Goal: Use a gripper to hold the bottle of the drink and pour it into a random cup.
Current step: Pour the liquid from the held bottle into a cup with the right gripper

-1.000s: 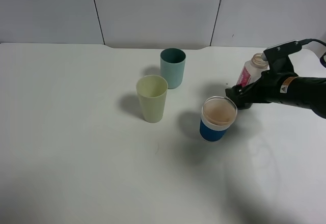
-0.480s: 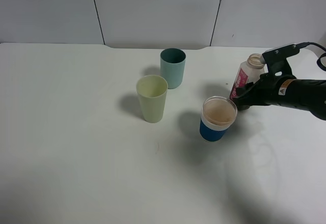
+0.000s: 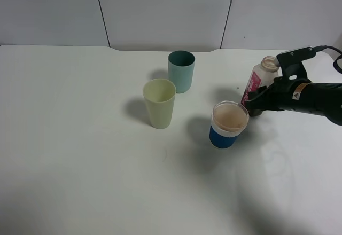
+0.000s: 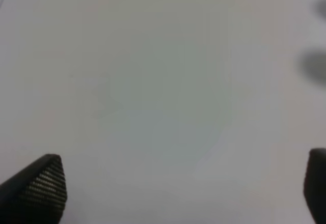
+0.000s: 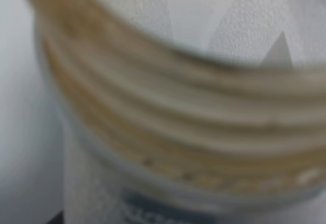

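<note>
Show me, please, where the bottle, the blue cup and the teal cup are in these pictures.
bottle [image 3: 255,83]: exterior high view, on its pink-red label.
blue cup [image 3: 222,138]: exterior high view, on the blue lower body.
teal cup [image 3: 181,76]: exterior high view, on the outer wall facing the camera.
</note>
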`<control>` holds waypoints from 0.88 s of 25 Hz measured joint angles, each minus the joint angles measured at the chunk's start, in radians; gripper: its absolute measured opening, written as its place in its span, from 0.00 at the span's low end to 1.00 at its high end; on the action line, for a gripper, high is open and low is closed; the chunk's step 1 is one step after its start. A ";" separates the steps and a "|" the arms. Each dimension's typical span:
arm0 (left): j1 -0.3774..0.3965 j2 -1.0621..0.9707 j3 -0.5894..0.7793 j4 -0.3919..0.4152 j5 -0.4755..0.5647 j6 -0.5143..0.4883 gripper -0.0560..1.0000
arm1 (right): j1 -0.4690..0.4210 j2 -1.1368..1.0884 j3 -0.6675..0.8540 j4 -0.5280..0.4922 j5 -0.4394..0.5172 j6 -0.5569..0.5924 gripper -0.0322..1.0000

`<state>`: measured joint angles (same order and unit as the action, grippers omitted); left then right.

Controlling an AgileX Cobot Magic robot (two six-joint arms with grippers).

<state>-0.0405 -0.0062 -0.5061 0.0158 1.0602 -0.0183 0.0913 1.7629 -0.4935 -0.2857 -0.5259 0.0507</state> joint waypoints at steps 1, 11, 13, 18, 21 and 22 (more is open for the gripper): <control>0.000 0.000 0.000 0.000 0.000 0.000 0.93 | 0.000 -0.007 0.000 0.001 0.008 0.011 0.39; 0.000 0.000 0.000 0.000 0.000 0.000 0.93 | 0.000 -0.190 0.003 -0.012 0.176 0.120 0.39; 0.000 0.000 0.000 0.000 0.000 0.000 0.93 | 0.000 -0.238 0.004 -0.037 0.199 0.168 0.39; 0.000 0.000 0.000 0.000 0.000 0.000 0.93 | 0.000 -0.332 0.004 -0.200 0.250 0.395 0.39; 0.000 0.000 0.000 0.000 0.000 0.000 0.93 | 0.000 -0.379 0.004 -0.364 0.279 0.587 0.39; 0.000 0.000 0.000 0.000 0.000 0.000 0.93 | 0.000 -0.394 0.004 -0.431 0.293 0.660 0.39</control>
<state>-0.0405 -0.0062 -0.5061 0.0158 1.0602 -0.0183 0.0913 1.3692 -0.4899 -0.7164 -0.2331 0.7110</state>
